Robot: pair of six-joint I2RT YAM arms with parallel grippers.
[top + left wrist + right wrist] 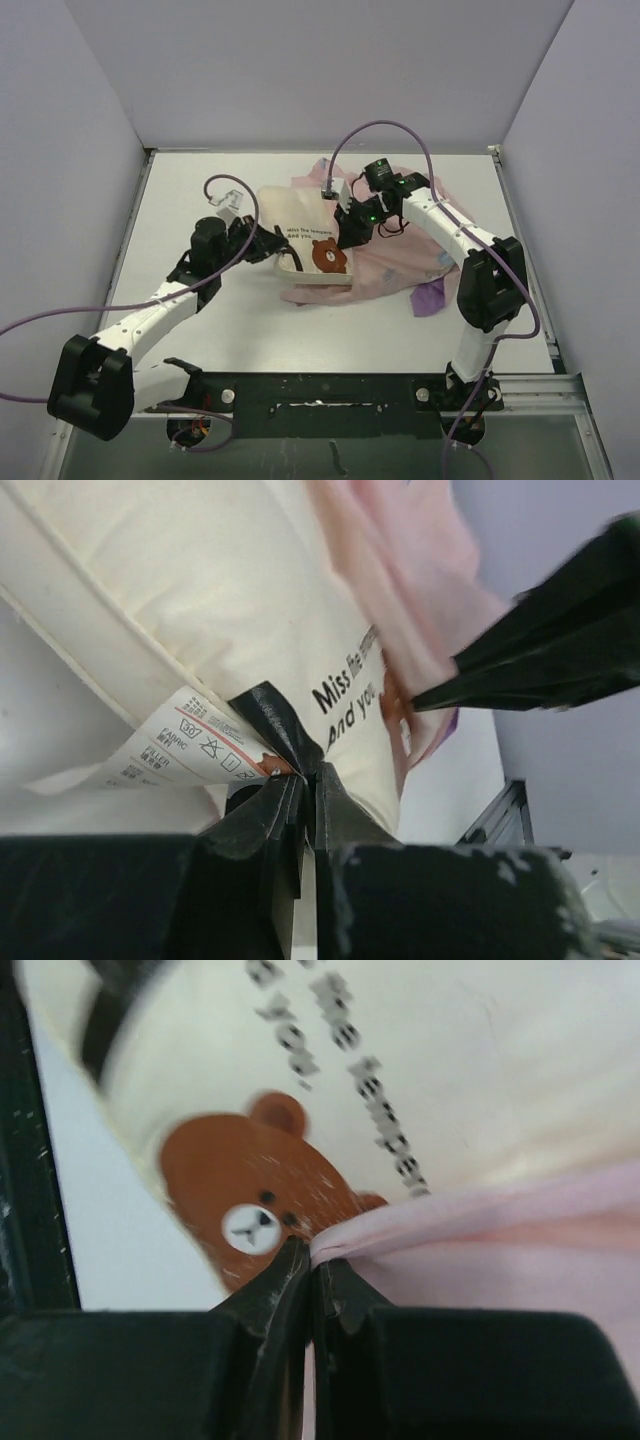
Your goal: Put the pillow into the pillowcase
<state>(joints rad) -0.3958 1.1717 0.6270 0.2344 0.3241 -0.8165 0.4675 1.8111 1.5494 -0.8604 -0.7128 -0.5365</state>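
Nearest the arm bases, the left gripper meets the pillow at the pillow's 8 o'clock corner. In the left wrist view its jaws are clamped together on the pillow's black strap just beside the care tag. This grip probably anchors and slightly lifts the pillow so that cloth can slide around it.

The pillow lies mid-surface, with its bear face toward 5 o'clock and the black text above it.

At the pillow's 3 o'clock side, the right gripper has its jaws pressed shut on the folded pink edge of the pillowcase. It holds that edge against the pillow just beside the bear, seemingly to draw the opening over that side.

Farther out, the pillowcase spreads from 1 to 4 o'clock of the pillow, pale pink side up, with a purple corner showing at 4 o'clock. The top view suggests the pillow's far-right part sits on or just inside the cloth, but which of the two cannot be told. Most of the pillow remains uncovered, so insertion appears to be at an early stage.
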